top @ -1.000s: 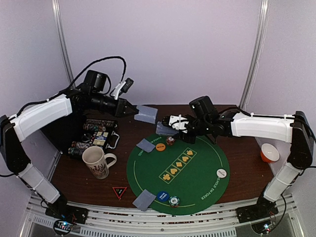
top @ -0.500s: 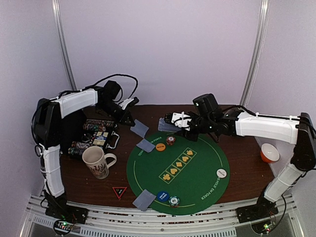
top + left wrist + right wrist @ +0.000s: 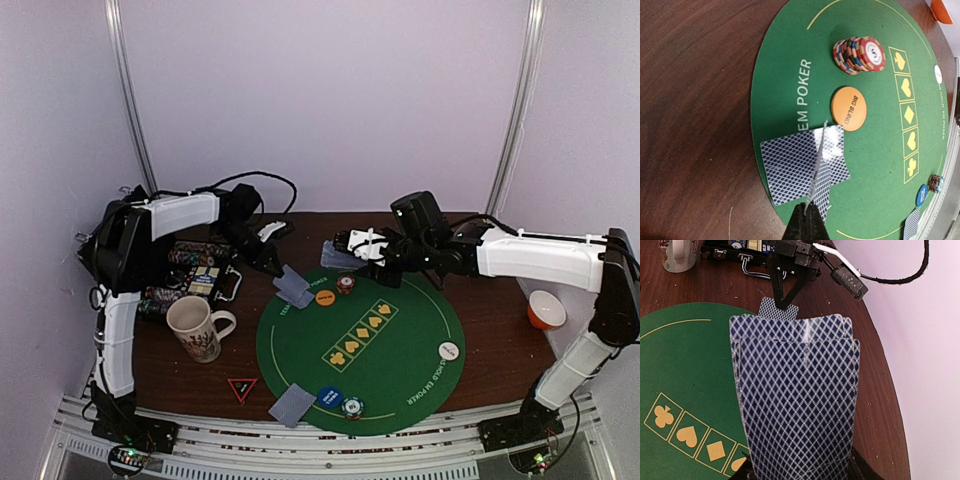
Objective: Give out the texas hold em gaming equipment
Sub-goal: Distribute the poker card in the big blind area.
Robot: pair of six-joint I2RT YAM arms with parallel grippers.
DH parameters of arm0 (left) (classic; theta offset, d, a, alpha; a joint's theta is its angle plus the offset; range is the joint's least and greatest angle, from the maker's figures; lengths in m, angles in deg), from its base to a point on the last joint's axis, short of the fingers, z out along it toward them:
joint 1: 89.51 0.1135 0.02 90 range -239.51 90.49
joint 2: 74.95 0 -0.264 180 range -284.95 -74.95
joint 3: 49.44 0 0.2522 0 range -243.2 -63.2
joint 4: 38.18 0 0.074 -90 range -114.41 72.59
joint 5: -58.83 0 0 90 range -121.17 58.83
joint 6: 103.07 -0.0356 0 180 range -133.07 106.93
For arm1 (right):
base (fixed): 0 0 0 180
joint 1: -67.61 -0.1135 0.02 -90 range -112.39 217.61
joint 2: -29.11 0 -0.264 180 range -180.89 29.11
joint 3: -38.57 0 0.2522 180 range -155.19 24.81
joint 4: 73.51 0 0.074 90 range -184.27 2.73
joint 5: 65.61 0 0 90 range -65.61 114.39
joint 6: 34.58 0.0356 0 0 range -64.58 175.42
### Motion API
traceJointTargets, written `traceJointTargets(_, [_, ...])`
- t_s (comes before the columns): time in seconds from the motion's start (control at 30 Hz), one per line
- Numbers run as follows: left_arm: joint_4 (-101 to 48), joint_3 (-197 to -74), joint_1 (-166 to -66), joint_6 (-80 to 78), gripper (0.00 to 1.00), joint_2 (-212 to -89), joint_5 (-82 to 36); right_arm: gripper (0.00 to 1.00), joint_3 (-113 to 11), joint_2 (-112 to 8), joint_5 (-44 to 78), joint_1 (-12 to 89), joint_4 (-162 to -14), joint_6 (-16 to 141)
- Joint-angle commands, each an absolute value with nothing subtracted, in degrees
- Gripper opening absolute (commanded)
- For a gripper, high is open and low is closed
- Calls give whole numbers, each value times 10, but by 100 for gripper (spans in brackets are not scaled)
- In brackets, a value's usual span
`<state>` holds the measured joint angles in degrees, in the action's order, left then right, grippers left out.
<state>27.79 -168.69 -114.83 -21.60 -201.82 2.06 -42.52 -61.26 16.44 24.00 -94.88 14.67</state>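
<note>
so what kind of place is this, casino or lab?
Likely a lab robot cell dressed as a poker table: plain white enclosure walls, a green Hold'em mat on a brown table, and an aluminium frame rail along the near edge.

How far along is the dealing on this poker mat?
Done so far: front cards, a blue button and a teal chip stack lie at the near seat; the far seat has an orange button, a red chip stack and a dealt card. In hand: the left end effector pinches a second card above it; the right end effector holds the deck. Left: the white button has no cards or chips beside it.
</note>
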Motion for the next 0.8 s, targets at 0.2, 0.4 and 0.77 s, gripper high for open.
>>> traceJointTargets(0.2, [293, -1731, -1153, -230, 0, -2070, -11, 45, -423, -598, 161, 242, -946, 149])
traceJointTargets(0.4, [294, -1734, -1155, -235, 0, -2085, -44, 45, -422, -598, 162, 242, -946, 147])
traceJointTargets(0.77, [293, -1760, -1161, -241, 4, -2092, -67, 45, -422, -599, 159, 242, -947, 148])
